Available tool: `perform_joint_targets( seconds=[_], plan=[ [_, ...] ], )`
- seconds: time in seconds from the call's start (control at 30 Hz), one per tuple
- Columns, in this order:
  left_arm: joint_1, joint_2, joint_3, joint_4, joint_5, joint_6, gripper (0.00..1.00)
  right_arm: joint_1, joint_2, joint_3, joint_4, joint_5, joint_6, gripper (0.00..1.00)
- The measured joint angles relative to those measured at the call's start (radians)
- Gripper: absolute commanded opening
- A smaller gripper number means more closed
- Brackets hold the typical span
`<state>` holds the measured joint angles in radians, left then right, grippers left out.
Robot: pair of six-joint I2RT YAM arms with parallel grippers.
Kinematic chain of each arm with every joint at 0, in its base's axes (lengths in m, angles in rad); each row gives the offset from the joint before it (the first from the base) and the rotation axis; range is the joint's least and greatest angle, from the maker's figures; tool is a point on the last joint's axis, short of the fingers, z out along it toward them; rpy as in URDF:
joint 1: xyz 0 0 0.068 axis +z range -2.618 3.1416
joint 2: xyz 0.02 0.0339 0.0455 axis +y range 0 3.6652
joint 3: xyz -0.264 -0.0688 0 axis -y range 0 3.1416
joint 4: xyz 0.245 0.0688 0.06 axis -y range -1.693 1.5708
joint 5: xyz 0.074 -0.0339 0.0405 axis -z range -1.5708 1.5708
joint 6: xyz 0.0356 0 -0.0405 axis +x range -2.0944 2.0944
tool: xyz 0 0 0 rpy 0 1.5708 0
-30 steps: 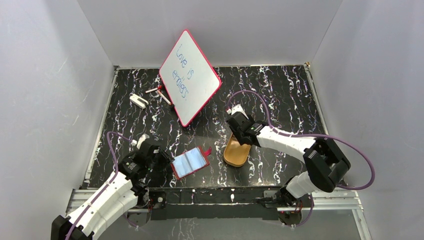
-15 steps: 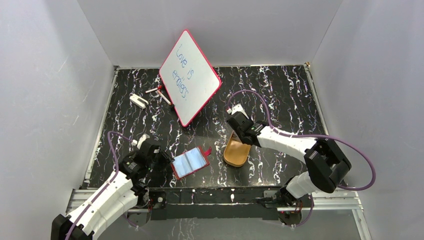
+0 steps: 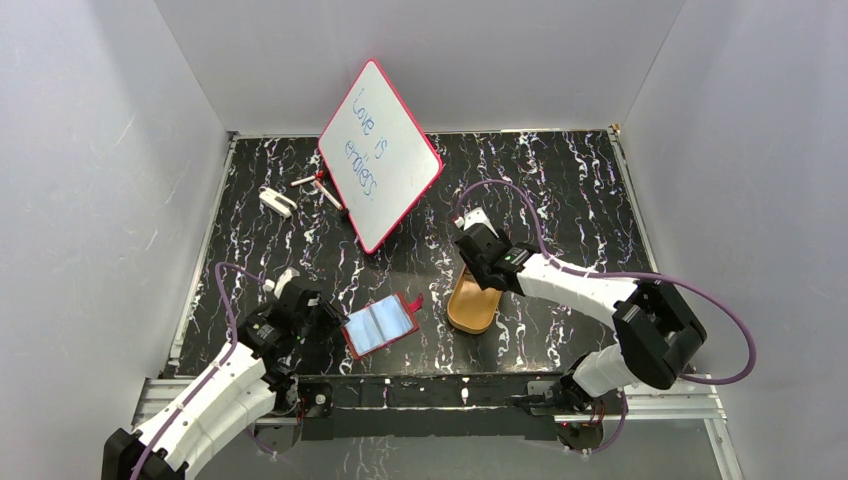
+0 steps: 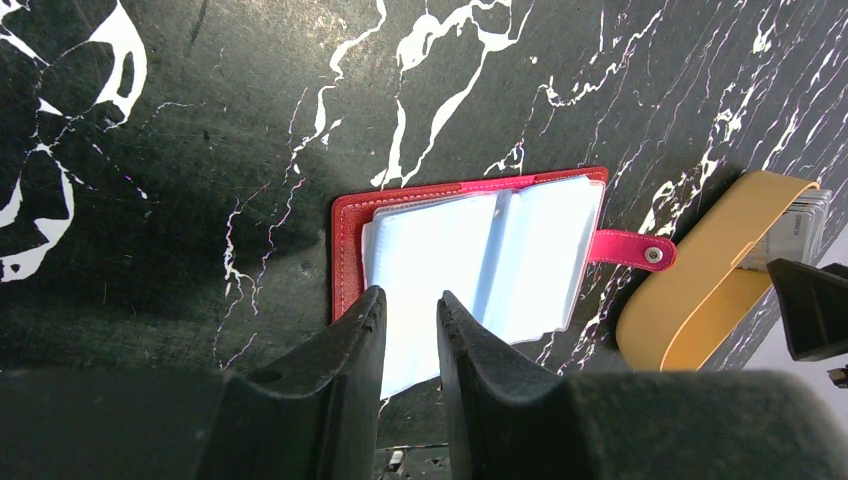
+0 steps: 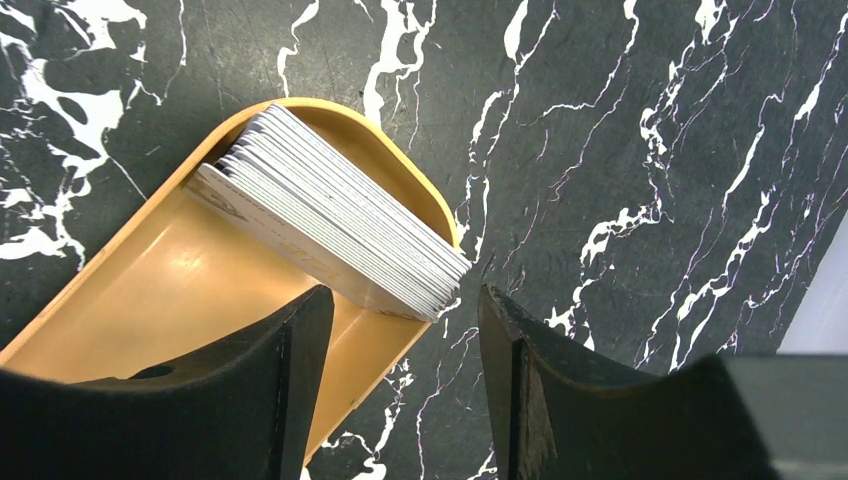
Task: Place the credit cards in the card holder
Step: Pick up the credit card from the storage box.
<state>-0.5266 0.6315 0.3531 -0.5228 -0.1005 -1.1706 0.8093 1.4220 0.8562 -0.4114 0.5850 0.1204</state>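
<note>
The card holder (image 3: 380, 325) is a red wallet lying open on the black table, clear sleeves up, snap tab to the right; it also shows in the left wrist view (image 4: 480, 250). My left gripper (image 3: 325, 326) hovers at its left edge (image 4: 408, 295), jaws a narrow gap apart with nothing between them. The credit cards (image 5: 340, 225) are a pale stack standing on edge in the far end of an orange-tan tray (image 5: 150, 300). My right gripper (image 3: 477, 268) is open just above that stack's end (image 5: 405, 295), and it is empty.
The tray (image 3: 472, 305) lies right of the wallet. A red-framed whiteboard (image 3: 380, 155) stands propped at the back. Markers (image 3: 318, 185) and a small white object (image 3: 276, 200) lie at the back left. Grey walls close in three sides.
The right arm has shifted very slightly over the tray's far end. The left arm and the wallet have not moved.
</note>
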Motion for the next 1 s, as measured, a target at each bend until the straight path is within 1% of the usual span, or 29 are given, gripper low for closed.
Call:
perform_joint_targets(
  seconds=[0.13,0.43,0.53,0.6,0.73,1.0],
  plan=[
    [0.0,0.0,0.0,0.0,0.0,0.0,0.24,0.0,0.025,0.0,-0.004,0.013,0.004,0.59],
    [0.0,0.0,0.0,0.0,0.001,0.0,0.24,0.0,0.026,0.0,-0.005,0.039,0.005,0.48],
    [0.0,0.0,0.0,0.0,0.001,0.0,0.24,0.001,0.027,0.0,-0.006,0.042,0.006,0.45],
    [0.0,0.0,0.0,0.0,0.001,0.0,0.24,0.002,0.026,0.0,-0.006,0.043,0.006,0.47],
    [0.0,0.0,-0.001,0.0,0.001,0.0,0.24,0.002,0.026,0.0,-0.006,0.044,0.006,0.55],
    [0.0,-0.001,-0.001,0.0,0.001,0.0,0.24,0.002,0.026,0.0,-0.005,0.029,0.002,0.61]
  ],
)
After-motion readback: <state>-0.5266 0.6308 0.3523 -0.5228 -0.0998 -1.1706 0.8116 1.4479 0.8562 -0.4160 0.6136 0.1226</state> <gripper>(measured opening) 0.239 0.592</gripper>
